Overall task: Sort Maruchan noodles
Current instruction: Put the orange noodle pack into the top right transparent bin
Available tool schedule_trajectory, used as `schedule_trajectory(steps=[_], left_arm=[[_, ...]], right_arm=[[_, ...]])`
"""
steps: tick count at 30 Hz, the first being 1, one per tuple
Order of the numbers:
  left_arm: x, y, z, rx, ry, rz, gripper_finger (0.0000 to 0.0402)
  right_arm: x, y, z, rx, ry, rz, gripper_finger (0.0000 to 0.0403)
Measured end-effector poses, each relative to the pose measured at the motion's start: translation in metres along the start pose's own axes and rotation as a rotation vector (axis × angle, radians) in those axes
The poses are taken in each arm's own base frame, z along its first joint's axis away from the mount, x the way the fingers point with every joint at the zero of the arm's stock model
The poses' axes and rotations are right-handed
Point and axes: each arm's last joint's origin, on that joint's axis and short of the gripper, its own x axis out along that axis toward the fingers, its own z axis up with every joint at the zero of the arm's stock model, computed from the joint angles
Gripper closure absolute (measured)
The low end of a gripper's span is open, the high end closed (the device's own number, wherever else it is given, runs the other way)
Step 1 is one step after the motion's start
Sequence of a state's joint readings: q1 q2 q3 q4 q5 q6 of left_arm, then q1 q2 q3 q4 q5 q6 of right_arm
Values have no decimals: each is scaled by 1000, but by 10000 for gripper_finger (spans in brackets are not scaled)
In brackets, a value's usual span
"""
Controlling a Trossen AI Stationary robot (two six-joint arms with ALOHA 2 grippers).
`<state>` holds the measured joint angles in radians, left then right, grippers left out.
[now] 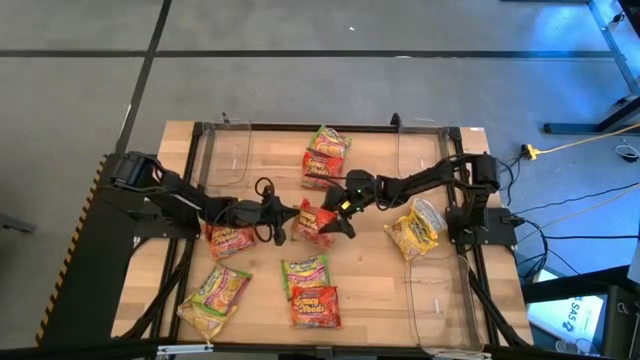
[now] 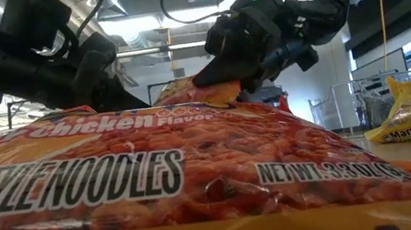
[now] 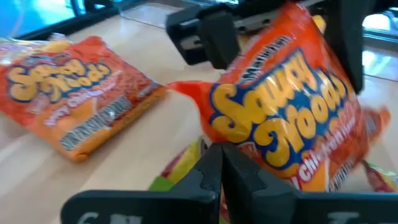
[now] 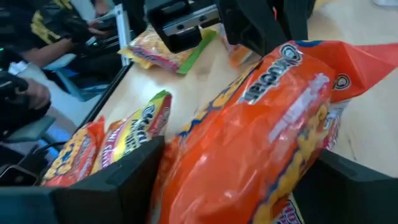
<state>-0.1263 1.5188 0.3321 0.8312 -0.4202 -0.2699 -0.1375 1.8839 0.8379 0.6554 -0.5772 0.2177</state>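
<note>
- Table (image 1: 375, 280): wooden, with packets scattered over it and clear bins (image 1: 437, 290) along both sides.
- Right gripper (image 1: 335, 215): mid-table, fingers spread wide around the red-orange packet (image 1: 315, 222), which bulges between them.
- Left gripper (image 1: 288, 214): fingers pressed together, tip at that packet's near edge.
- Yellow packet (image 1: 413, 232): lies by the right bin.
- Another red-orange packet (image 1: 322, 165): at the far edge.
</note>
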Motion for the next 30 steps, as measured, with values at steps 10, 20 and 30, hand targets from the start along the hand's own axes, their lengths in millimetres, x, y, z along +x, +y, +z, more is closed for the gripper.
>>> schedule_trajectory(steps=[10, 20, 30], left_arm=[[1, 3, 2, 3, -13, 20, 401], [-2, 1, 15, -36, -114, -7, 401], [-19, 0, 43, -103, -251, -48, 401]], right_arm=[[0, -1, 0, -30, -5, -36, 258], [-9, 6, 9, -110, 19, -41, 269], [-60, 44, 45, -268, 87, -196, 286]])
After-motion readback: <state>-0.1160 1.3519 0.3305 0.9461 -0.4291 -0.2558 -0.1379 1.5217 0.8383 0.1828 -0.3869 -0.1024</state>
